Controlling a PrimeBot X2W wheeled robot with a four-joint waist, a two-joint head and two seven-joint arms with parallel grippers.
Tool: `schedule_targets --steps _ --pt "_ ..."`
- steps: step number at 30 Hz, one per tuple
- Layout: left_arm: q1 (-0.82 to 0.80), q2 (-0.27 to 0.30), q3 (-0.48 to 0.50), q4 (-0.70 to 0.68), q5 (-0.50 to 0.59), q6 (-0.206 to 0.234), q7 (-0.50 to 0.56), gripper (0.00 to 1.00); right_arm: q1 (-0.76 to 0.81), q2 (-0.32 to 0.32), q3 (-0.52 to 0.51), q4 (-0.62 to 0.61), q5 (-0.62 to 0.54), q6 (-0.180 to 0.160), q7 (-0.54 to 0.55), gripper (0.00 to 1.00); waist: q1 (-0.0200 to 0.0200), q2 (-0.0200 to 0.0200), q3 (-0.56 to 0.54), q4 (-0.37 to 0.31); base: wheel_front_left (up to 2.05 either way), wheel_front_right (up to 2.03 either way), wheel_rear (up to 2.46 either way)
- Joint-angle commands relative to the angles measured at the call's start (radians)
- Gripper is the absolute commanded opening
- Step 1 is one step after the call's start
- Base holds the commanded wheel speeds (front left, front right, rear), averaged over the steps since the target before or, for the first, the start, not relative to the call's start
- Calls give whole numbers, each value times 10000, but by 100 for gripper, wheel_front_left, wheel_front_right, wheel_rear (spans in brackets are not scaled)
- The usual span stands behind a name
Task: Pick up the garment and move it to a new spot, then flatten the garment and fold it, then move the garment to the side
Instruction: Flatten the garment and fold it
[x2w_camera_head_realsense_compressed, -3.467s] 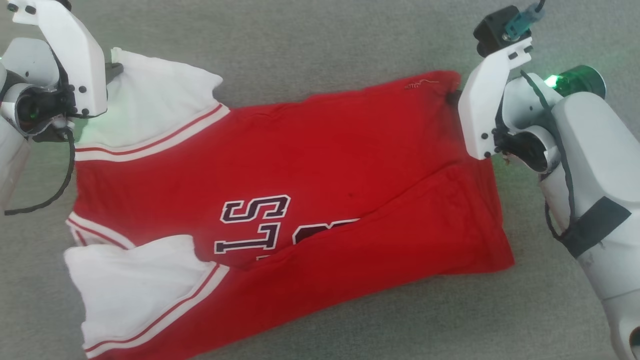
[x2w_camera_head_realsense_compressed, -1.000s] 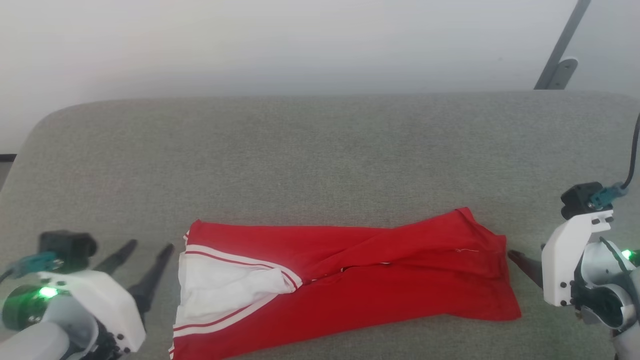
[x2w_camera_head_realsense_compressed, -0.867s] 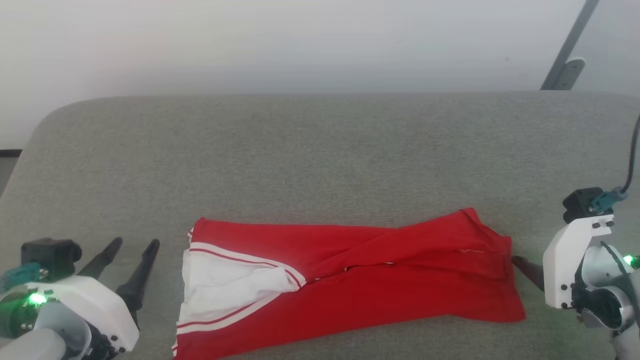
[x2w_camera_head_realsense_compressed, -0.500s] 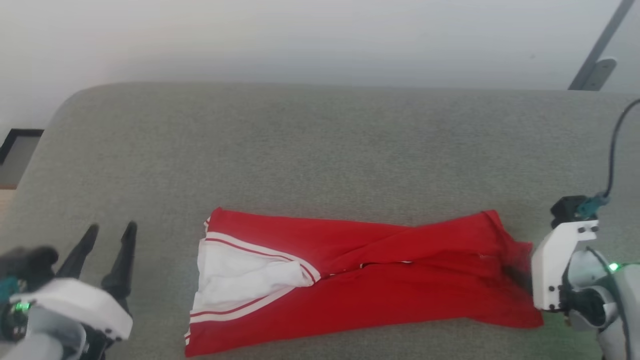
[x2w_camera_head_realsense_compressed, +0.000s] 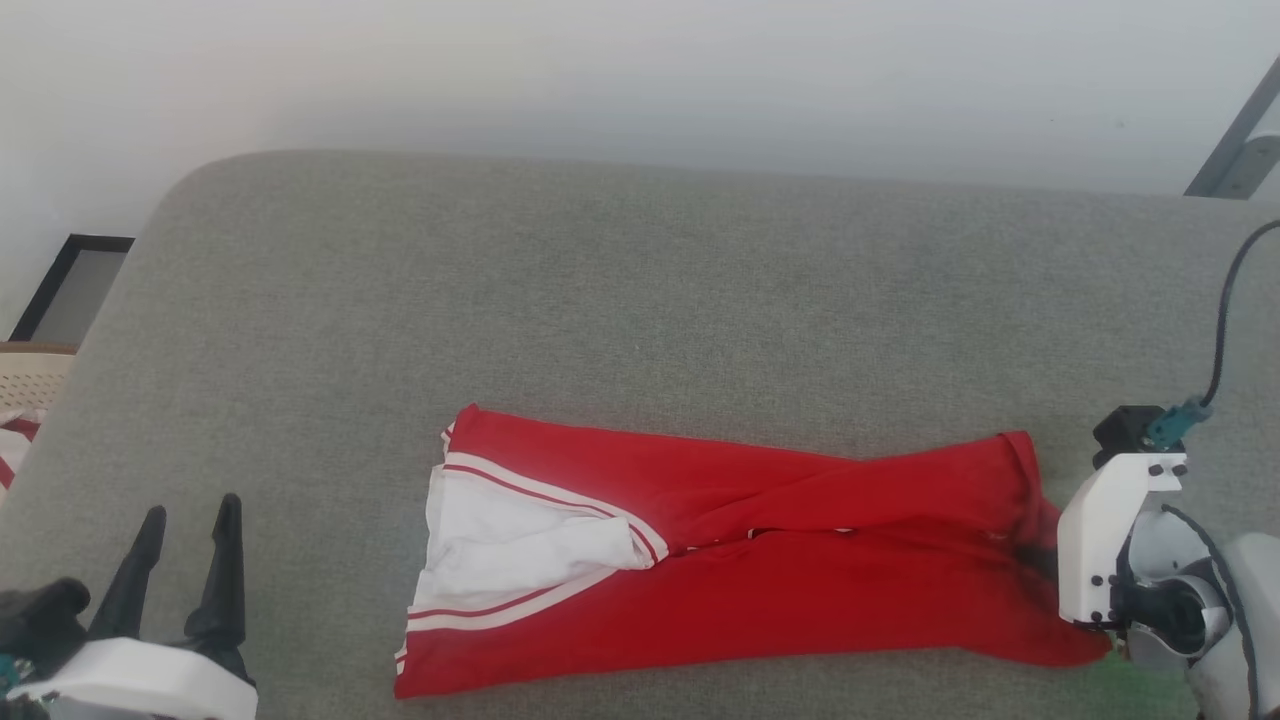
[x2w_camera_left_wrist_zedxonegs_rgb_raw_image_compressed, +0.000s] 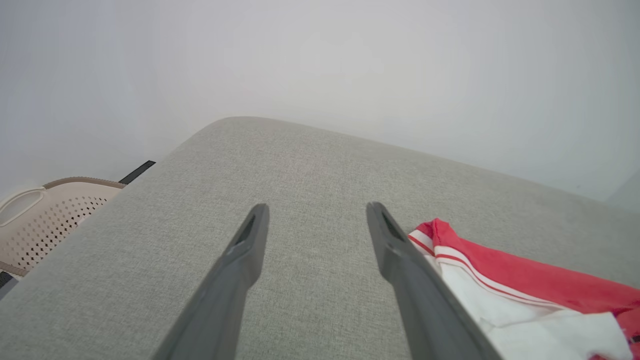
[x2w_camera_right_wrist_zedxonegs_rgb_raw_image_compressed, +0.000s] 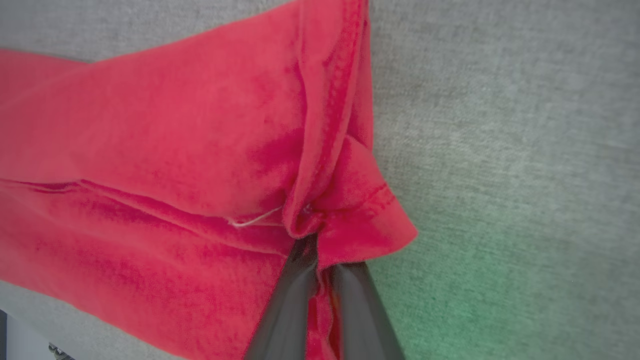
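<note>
Garment (x2w_camera_head_realsense_compressed: 740, 560) lies on grey cushion (x2w_camera_head_realsense_compressed: 640, 300), nearer the front edge, as a long band running left-right across the head view.

Arm pose: right arm comes in from lower right, white wrist bracket upright, fingers aimed toward the view's left, tips buried in the garment's right end. Right gripper (x2w_camera_right_wrist_zedxonegs_rgb_raw_image_compressed: 316, 265) is pinched tight on the hem there. In the right wrist view both dark fingers meet w/ red cloth squeezed btwn them and a flap draped over the tips. Green light from the wrist falls on the cushion beside it. Left arm sits at lower left. Left gripper (x2w_camera_head_realsense_compressed: 192, 510) points up the view, jaws spread wide, holding nothing, over bare cushion and well apart from the garment's left end. Whether its tips touch the cushion: can't tell. In the left wrist view the sleeve end shows just past the right-hand finger (x2w_camera_left_wrist_zedxonegs_rgb_raw_image_compressed: 400, 250).

Garment look: red body folded lengthwise, top layer crossing diagonally over the lower one, a dark gap along the overlap. Left end has a white sleeve, crumpled, edged w/ red-and-white striped trim. Right end is bunched and lifted into a small peak at the pinch, and a loose pale thread lies by it.

Beige perforated basket (x2w_camera_left_wrist_zedxonegs_rgb_raw_image_compressed: 45, 220) stands off the cushion's left edge. White wall behind.
</note>
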Motion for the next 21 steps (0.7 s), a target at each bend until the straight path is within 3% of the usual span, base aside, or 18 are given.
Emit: schedule_targets --steps 1,10,21 --pt "149 -254 356 61 276 -243 -39 100 108 60 152 159 168 -5 -81 0 0 -1 -20 17 0 0 0" --pt "287 -1144 1476 222 1292 -994 -39 100 -70 -741 -146 92 569 -13 -550 0 0 -1 -36 -80 0 0 0" --pt "106 -1485 1916 -53 1806 -1187 -40 100 -351 -1945 -1189 390 327 -11 -974 0 0 -1 219 -511 0 0 0"
